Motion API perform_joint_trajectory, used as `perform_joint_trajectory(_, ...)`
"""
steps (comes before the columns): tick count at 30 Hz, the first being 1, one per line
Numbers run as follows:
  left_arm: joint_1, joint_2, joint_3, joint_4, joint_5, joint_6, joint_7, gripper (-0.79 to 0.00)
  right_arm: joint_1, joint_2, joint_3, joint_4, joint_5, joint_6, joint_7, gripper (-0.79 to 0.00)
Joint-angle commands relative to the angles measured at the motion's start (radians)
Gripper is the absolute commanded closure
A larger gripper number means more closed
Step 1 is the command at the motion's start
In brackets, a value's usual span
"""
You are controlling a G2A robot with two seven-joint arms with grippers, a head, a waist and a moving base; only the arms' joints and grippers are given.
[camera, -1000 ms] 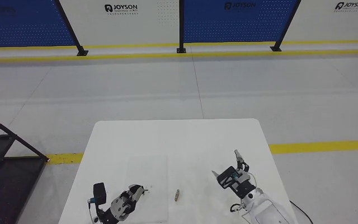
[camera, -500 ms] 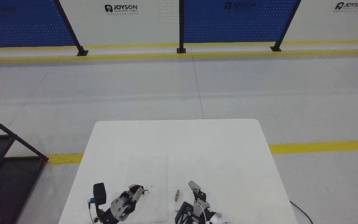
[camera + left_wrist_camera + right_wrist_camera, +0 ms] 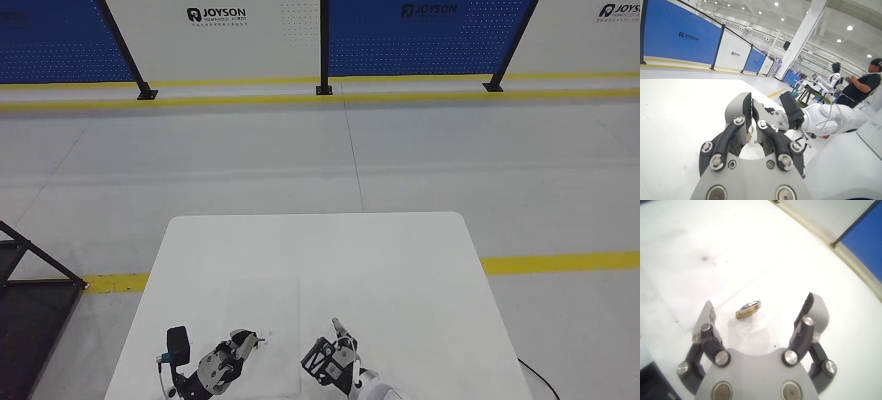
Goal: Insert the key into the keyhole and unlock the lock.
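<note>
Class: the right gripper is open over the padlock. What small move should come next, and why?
Probably lower the right gripper slightly and close it on the padlock: its jaws stand open either side of the padlock, which lies free on the table, while the left gripper is shut on the key.

Worktop [image 3: 400, 250]: carries a thin mat [image 3: 265, 300] on its left-front part, reaching the near edge.
Padlock [image 3: 748, 310]: lies on the bare worktop just beside the mat's right edge, close to the near edge.
Right end effector [image 3: 759, 301]: above the padlock, one finger to each side of it, neither touching it.
Left end effector [image 3: 751, 98]: over the mat, left of the right end effector and apart from it, with the key [image 3: 749, 132] between its pads.
Open frame [image 3: 25, 270]: on the floor, left of the worktop.
Barrier panels [image 3: 230, 40]: across the floor, well behind the worktop.
</note>
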Motion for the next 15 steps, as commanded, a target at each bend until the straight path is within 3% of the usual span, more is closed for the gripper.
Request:
perform_joint_trajectory(1,0.000,0.000,0.000,0.000,0.000,0.000,0.000,0.000,0.015,-0.004,-0.009,0.019,0.005,-0.005,0.001,-0.785)
perform_joint_trajectory(3,0.000,0.000,0.000,0.000,0.000,0.000,0.000,0.000,0.023,-0.006,-0.014,0.032,0.010,-0.004,0.001,-0.785)
perform_joint_trajectory(5,0.000,0.000,0.000,0.000,0.000,0.000,0.000,0.000,0.028,-0.007,-0.017,0.042,0.016,-0.010,0.002,-0.699)
perform_joint_trajectory(7,0.000,0.000,0.000,0.000,0.000,0.000,0.000,0.000,0.031,-0.009,-0.019,0.051,0.020,-0.009,0.004,-0.782)
perform_joint_trajectory(12,0.000,0.000,0.000,0.000,0.000,0.000,0.000,0.000,0.042,-0.011,-0.026,0.071,0.041,-0.036,0.005,-0.739)
perform_joint_trajectory(15,0.000,0.000,0.000,0.000,0.000,0.000,0.000,0.000,0.040,-0.010,-0.025,0.076,0.043,-0.041,-0.001,-0.662)
